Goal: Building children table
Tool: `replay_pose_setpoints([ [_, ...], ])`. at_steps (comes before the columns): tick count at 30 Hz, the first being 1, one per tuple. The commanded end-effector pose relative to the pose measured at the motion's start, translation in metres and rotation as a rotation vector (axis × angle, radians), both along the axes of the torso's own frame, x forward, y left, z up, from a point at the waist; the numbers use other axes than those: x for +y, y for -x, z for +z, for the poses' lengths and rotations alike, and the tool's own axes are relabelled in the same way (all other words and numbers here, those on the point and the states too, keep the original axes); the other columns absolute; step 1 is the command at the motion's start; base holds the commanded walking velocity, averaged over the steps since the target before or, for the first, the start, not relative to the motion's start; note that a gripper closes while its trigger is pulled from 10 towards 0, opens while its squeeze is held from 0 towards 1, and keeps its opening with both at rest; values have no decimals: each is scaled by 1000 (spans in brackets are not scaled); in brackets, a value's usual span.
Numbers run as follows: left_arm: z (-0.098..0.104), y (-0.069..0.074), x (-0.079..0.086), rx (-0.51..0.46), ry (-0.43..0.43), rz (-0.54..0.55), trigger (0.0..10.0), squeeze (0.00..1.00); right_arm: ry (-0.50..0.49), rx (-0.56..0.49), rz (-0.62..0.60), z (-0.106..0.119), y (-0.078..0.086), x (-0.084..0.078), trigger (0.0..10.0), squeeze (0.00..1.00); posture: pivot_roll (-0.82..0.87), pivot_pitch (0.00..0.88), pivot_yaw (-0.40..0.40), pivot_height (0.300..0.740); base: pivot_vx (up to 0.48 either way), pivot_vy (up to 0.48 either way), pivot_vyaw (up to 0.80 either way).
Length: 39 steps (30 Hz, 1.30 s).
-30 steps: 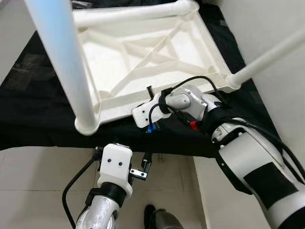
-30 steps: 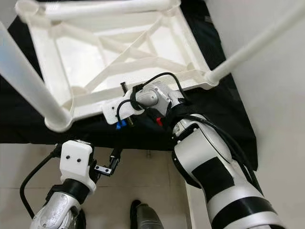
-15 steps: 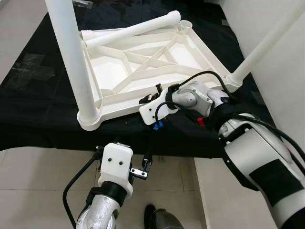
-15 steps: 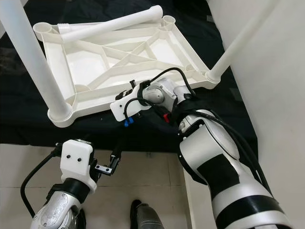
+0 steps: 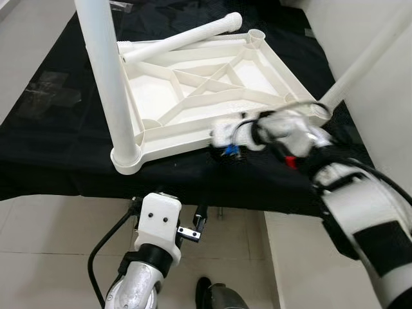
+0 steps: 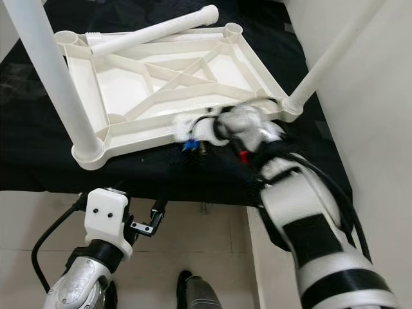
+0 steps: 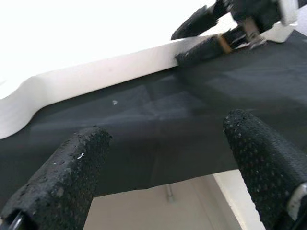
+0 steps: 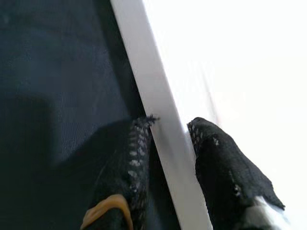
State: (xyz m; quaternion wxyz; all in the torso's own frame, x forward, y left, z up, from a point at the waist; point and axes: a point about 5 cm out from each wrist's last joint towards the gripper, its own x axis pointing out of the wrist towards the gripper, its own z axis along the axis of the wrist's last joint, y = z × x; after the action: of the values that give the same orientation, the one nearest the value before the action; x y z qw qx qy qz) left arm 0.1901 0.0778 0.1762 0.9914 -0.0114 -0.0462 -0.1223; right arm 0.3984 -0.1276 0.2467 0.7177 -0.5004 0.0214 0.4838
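Note:
A white plastic table top (image 5: 168, 133) lies upside down on a black cloth (image 5: 58, 148). One white leg (image 5: 106, 77) stands upright in its near left corner and another leg (image 5: 367, 61) in its right corner. A third, loose leg (image 5: 187, 40) lies across the far edge. My right gripper (image 5: 225, 140), blurred by motion, is at the near rim. In the right wrist view the right gripper (image 8: 170, 127) is shut on the rim (image 8: 144, 72), with one finger on each side. My left gripper (image 5: 193, 224) hangs open below the cloth's front edge, and the left gripper (image 7: 168, 139) holds nothing.
The black cloth hangs over a low platform above a tiled floor (image 5: 51, 244). A pale wall (image 5: 386, 122) stands close on the right. A person's foot (image 5: 219, 297) is at the bottom edge.
The table top has tipped down, so it now looks farther and flatter. My right gripper has slid a little to the right along the near rim. The left arm has stayed put.

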Motion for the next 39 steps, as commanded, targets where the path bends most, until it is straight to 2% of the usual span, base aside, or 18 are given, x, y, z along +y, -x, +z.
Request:
replay_pose_setpoints([
  [1,-5,3,-7,24,20,-30,10000,0,-42,118,-11,-16,5,-13,10000,0,29,226,-154,740,0,0,0],
  [2,-5,3,-7,24,20,-30,10000,0,-42,118,-11,-16,5,-13,10000,0,29,226,-154,740,0,0,0],
  [5,-9,0,-4,28,-1,-35,10000,0,-368,264,-38,-27,11,-28,10000,0,47,191,-137,740,0,0,0],
  [7,-9,0,-4,28,-1,-35,10000,0,-368,264,-38,-27,11,-28,10000,0,47,191,-137,740,0,0,0],
  [8,-10,0,-3,29,-5,-34,10000,0,-453,281,-53,-28,12,-29,10000,0,47,189,-136,740,0,0,0],
  [9,-11,-1,-2,30,-11,-33,10000,0,-556,268,-97,-28,10,-29,10000,0,48,184,-133,740,0,0,0],
  [10,-11,-1,-2,30,-11,-33,10000,0,-556,268,-97,-28,10,-29,10000,0,48,184,-133,740,0,0,0],
  [12,-13,-3,1,33,-19,-31,10000,0,-783,179,-211,-32,11,-23,10000,0,43,165,-122,740,0,0,0],
  [13,-13,-3,1,33,-19,-31,10000,0,-783,179,-211,-32,11,-23,10000,0,43,165,-122,740,0,0,0],
  [14,-14,-4,2,35,-22,-33,10000,0,-872,123,-264,-36,15,-21,10000,0,43,158,-119,740,0,0,0],
  [16,-14,-4,2,35,-22,-33,10000,0,-872,123,-264,-36,15,-21,10000,0,43,158,-119,740,0,0,0],
  [18,-14,-4,3,35,-23,-35,10000,0,-945,80,-316,-40,21,-20,10000,0,42,157,-119,740,0,0,0],
  [23,-19,-3,5,64,-27,-44,10000,0,-1078,-43,-453,-61,48,-16,10000,0,47,131,-117,740,0,0,0],
  [25,-24,0,8,91,-27,-35,10000,0,-1102,-108,-550,-86,81,-11,10000,0,51,115,-109,740,0,0,0],
  [28,-25,0,8,93,-27,-33,10000,0,-1104,-113,-566,-88,86,-11,10000,0,51,115,-109,740,0,0,0],
  [30,-29,-2,11,106,-37,-22,10000,0,-1092,-102,-643,-100,104,-8,10000,0,50,107,-95,740,0,0,-259],
  [35,-31,-6,15,112,-36,-16,10000,0,-1072,-95,-708,-107,121,-3,10000,0,45,99,-83,740,0,0,-311],
  [39,-36,-10,19,128,-32,-12,10000,0,-1037,-102,-817,-115,124,-4,10000,0,46,87,-71,740,0,0,0],
])
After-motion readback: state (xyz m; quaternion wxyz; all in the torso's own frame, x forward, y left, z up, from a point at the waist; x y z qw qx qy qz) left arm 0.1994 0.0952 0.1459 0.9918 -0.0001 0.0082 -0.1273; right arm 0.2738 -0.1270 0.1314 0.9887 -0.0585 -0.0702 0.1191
